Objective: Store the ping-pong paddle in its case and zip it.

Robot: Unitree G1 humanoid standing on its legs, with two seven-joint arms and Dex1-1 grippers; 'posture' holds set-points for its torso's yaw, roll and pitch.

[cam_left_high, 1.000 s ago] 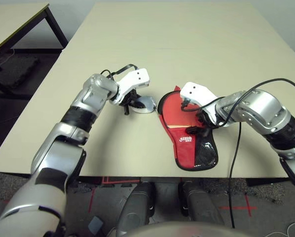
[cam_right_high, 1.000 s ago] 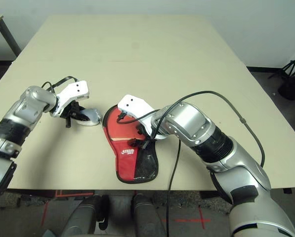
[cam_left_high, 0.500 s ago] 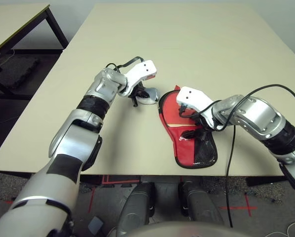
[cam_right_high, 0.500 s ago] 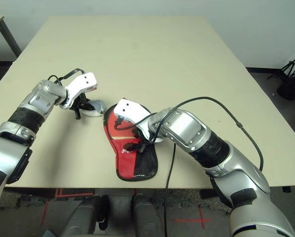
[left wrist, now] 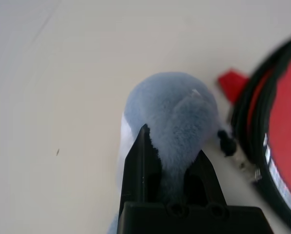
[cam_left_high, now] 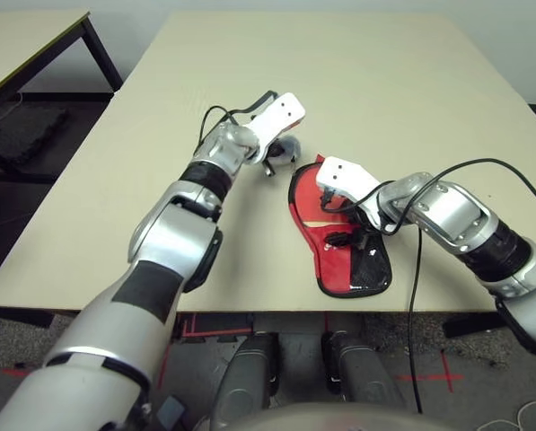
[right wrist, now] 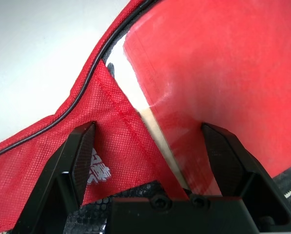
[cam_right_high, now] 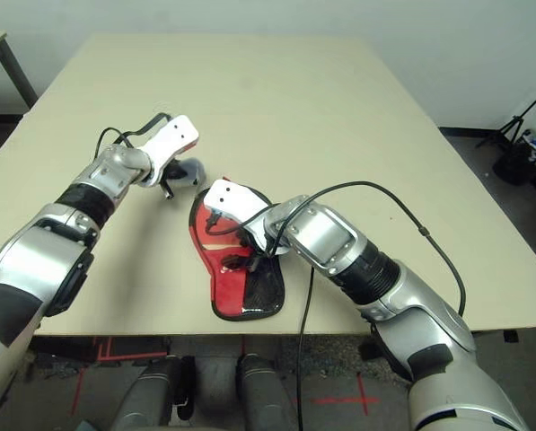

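The red case [cam_left_high: 338,262] lies flat near the table's front edge, its black mesh pocket nearest me and its round end unzipped. The ping-pong paddle [cam_left_high: 305,196] lies inside it, with the red face [right wrist: 208,73] and a strip of pale handle [right wrist: 155,129] showing under a folded-back case flap [right wrist: 87,122]. My right gripper [right wrist: 152,151] is open, its fingers spread wide over the flap and the paddle's neck [cam_left_high: 347,229]. My left gripper [left wrist: 169,156] is shut on a small bluish-grey soft lump [left wrist: 172,107], just beyond the case's far left rim [cam_left_high: 288,149].
The beige table [cam_left_high: 384,81] stretches far and wide beyond the case. A black cable [cam_left_high: 416,296] hangs from my right arm over the front edge. A second table [cam_left_high: 25,36] stands off to the far left, across a gap.
My left gripper has carried the soft lump away from me and rightward, up to the case's far rim. My right gripper has edged slightly left over the case, still open.
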